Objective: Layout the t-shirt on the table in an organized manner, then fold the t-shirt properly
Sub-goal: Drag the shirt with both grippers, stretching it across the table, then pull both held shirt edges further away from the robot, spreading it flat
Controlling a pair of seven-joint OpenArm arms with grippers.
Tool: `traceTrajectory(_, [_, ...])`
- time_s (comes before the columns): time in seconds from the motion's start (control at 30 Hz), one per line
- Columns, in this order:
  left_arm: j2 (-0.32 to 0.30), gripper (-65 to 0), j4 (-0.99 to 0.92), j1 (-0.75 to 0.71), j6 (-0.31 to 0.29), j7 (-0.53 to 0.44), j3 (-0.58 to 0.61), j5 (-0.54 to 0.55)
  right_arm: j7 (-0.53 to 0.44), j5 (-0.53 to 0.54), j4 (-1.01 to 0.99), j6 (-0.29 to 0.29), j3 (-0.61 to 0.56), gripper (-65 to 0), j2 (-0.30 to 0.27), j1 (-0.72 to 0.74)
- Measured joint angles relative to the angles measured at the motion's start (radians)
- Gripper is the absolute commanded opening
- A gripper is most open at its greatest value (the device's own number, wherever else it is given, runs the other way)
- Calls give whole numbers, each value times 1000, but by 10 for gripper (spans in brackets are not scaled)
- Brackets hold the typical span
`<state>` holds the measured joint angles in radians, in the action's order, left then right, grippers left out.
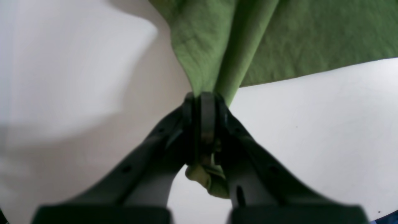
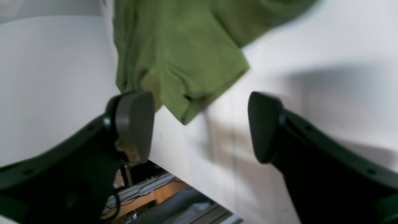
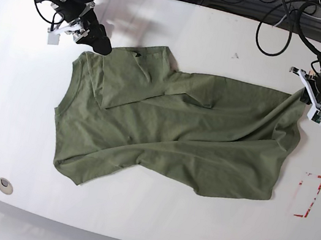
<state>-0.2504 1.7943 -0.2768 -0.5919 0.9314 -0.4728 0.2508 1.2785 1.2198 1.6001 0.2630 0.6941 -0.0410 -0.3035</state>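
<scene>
shirt spread on table, left gripper clamped on one corner, right gripper open

olive-green shirt [image 3: 171, 131] lying across middle of white table [image 3: 183, 27], mostly flat but wrinkled. one sleeve folded over onto chest area, near top in base view. long creases running from right-hand corner toward centre. lower edge uneven.

left gripper [image 1: 203, 102], at right in base view: jaws pressed together on a bunched corner of shirt. in left wrist view, cloth fanning out from pinch point in two folds, with a small wad of fabric showing behind the jaws. corner drawn up well off table.

right gripper [image 2: 200, 124], at left in base view: jaws standing wide apart, nothing between pads [image 2: 135, 123]. in right wrist view, sleeve hem hanging just ahead of the gap, not touching either pad as far as blur allows. table edge visible below the gripper, with clutter under it out of focus.

red dashed rectangle [image 3: 309, 196] on table near right-hand side in base view, just beside shirt, not covered. two round holes [image 3: 5, 184] near front edge, well apart, both clear of shirt.
</scene>
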Motion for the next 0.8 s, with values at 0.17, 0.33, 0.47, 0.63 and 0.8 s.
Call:
traceTrajectory(0.17, [0, -650, 0, 0, 0, 0, 0, 0, -3, -6, -21, 9, 0, -228, -3, 32])
traceTrajectory(0.33, [0, -650, 0, 0, 0, 0, 0, 0, -10, -35, -56, 11, -2, -228, 0, 68])
traceTrajectory(0.47, [0, -650, 0, 0, 0, 0, 0, 0, -10, -57, -90, 11, -1, -228, -4, 92])
traceTrajectory(0.63, [0, -650, 0, 0, 0, 0, 0, 0, -11, -68, -95, 26, -1, -228, -4, 110])
traceTrajectory(0.8, [0, -650, 0, 0, 0, 0, 0, 0, -11, -92, -95, 26, -14, -228, -19, 108])
